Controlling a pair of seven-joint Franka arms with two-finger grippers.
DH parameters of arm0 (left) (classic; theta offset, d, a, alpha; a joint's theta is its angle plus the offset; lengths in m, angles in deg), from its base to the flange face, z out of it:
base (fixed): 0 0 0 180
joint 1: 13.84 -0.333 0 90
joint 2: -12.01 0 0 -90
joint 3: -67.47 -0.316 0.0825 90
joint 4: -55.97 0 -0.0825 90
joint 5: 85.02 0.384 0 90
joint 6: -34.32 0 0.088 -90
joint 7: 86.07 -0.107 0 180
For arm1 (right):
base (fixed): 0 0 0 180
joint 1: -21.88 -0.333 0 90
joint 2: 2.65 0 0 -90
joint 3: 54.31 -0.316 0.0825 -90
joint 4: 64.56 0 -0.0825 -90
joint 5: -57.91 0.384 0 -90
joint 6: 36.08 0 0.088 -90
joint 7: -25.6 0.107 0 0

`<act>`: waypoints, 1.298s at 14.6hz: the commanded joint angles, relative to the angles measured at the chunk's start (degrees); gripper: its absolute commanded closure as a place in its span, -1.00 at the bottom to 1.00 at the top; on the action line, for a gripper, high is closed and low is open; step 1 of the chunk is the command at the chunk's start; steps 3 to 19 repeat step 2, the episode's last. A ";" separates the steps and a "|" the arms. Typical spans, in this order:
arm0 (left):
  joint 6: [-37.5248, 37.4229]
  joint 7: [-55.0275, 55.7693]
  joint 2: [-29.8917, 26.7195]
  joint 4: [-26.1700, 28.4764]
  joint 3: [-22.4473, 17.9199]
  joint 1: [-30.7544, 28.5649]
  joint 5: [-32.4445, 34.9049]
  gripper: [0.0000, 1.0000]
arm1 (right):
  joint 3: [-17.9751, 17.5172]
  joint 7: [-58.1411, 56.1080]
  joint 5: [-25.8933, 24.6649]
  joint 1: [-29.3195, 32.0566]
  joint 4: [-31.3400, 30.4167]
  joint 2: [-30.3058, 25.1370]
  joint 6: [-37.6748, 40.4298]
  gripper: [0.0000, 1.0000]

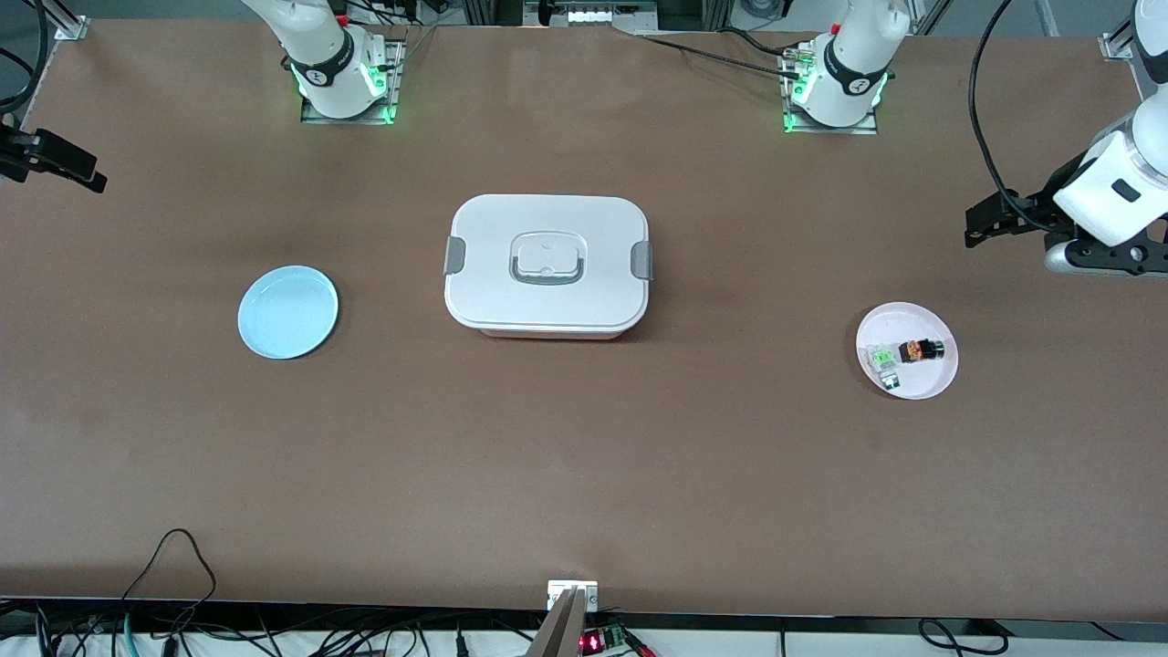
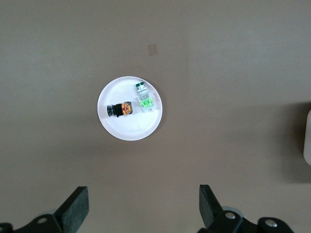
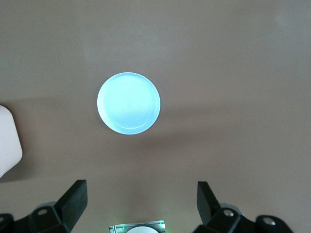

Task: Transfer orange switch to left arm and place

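Nearest the camera, at the counter's (image 1: 584, 474) front edge, a small metal bracket (image 1: 572, 595) sits above a tangle of black cables. Brown and broad, that counter carries one box, two plates and two small parts.

One white box (image 1: 547, 265) with a closed lid sits mid-counter, a grey latch on each of its two short sides and a grey-rimmed recessed handle on top.

Two white arms rise from bases along the counter's top edge. One left hand (image 2: 144, 206) hangs in the air over the counter at the left arm's end, its two black fingers spread wide with nothing between them; its wrist view looks down on the white plate. One right hand (image 3: 142, 203) hangs over the right arm's end of the counter, fingers likewise spread and holding nothing, with the blue plate below it.

One pale blue plate (image 1: 287, 312) lies bare toward the right arm's end, well apart from the box. One white plate (image 1: 922, 383) lies toward the left arm's end, also well apart from the box, slightly nearer the camera than the blue one.

On the white plate lie two parts: the orange switch (image 1: 920, 350), on its side, and just beside it a green-and-clear part (image 1: 883, 360).
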 commanded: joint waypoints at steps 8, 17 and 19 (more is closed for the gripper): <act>-1.76 -0.08 0.83 -2.04 -0.23 0.20 0.54 -1.00 | -0.06 0.58 0.63 0.01 -1.43 -1.43 -0.70 -1.00; -1.76 -0.08 0.83 -2.04 -0.23 0.20 0.54 -1.00 | -0.06 0.58 0.63 0.01 -1.43 -1.43 -0.70 -1.00; -1.76 -0.08 0.83 -2.04 -0.23 0.20 0.54 -1.00 | -0.06 0.58 0.63 0.01 -1.43 -1.43 -0.70 -1.00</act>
